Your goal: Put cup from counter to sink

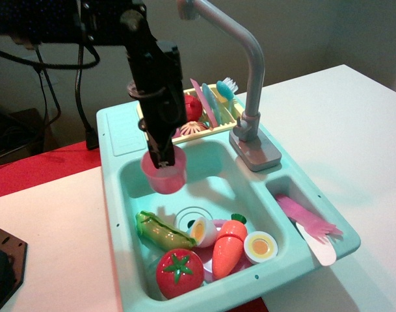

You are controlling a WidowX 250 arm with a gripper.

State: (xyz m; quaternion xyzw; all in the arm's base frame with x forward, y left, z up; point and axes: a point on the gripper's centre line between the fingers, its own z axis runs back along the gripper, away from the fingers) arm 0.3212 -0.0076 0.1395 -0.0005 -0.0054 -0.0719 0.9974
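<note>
The translucent pink cup (165, 174) hangs upright in my gripper (160, 155), which is shut on its rim. It is held over the far left part of the light-teal sink (237, 170), above the basin floor and not touching it. The round ringed drain (188, 215) lies just below and in front of the cup. The counter ledge (123, 129) with its ribbed patch sits bare at the back left, behind my black arm.
In the basin lie a pea pod (162, 232), a tomato (179, 272), a carrot (227, 245) and egg halves (260, 246). The grey tap (251, 84) rises at the right. The yellow dish rack (204, 120) stands behind. Pink cutlery (308, 223) fills the side compartment.
</note>
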